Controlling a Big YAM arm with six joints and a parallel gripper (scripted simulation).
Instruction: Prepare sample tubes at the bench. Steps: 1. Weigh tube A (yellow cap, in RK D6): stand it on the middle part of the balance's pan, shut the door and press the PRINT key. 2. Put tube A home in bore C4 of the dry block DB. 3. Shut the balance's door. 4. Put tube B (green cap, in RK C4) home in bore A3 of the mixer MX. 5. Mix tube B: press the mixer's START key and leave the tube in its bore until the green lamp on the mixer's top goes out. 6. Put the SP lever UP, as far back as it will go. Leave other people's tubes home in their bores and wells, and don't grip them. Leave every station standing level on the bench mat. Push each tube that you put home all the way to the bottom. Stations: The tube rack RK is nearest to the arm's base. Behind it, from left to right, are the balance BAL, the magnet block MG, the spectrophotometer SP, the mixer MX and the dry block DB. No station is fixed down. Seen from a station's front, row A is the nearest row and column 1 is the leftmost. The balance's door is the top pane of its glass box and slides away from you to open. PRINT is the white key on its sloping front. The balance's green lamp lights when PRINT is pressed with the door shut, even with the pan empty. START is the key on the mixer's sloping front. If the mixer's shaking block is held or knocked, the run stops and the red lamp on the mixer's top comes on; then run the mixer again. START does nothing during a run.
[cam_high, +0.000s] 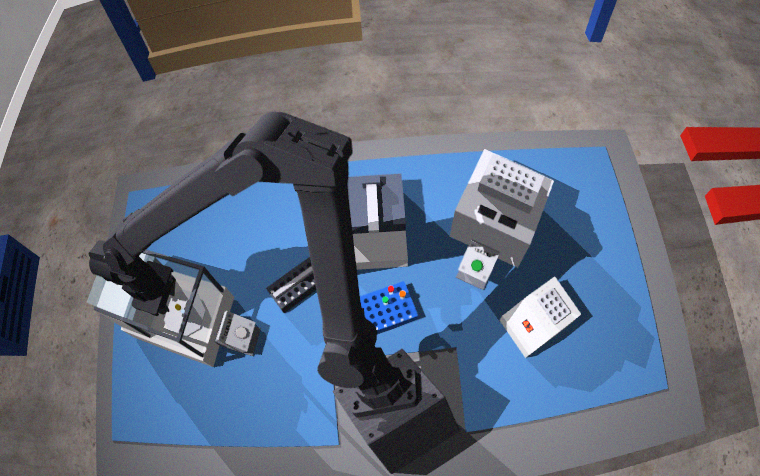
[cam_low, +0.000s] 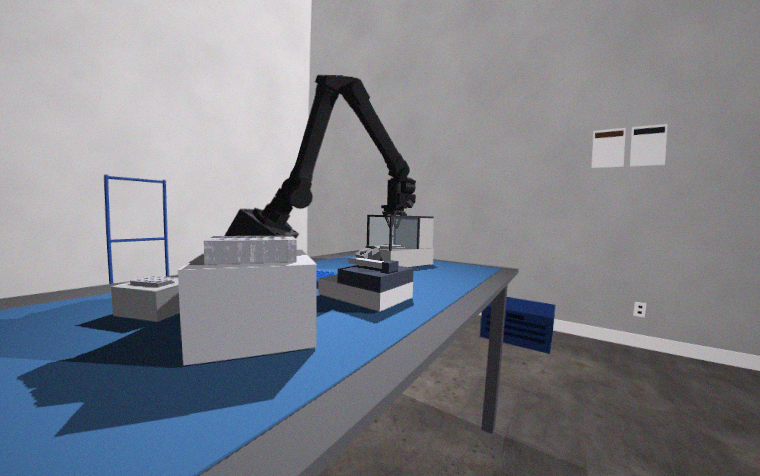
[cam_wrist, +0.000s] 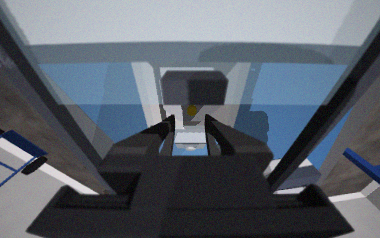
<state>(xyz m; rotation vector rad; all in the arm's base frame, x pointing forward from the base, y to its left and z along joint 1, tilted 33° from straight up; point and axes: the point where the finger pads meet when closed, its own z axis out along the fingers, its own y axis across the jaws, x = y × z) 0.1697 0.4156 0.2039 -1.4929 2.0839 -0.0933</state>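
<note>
Tube A, its yellow cap showing, stands on the pan inside the balance. My gripper is partly open, pointing down through the box's open top; the cap shows just beyond the fingertips, with nothing held. The door pane is slid back. The PRINT key is on the front. Tube B's green cap is in the blue rack. The mixer has a green START key. The dry block is at right.
The spectrophotometer, with its white lever, stands behind the rack. The magnet block lies between it and the balance, partly hidden by my arm. Red and orange caps are also in the rack. Glass walls and dark frame bars surround my fingers closely.
</note>
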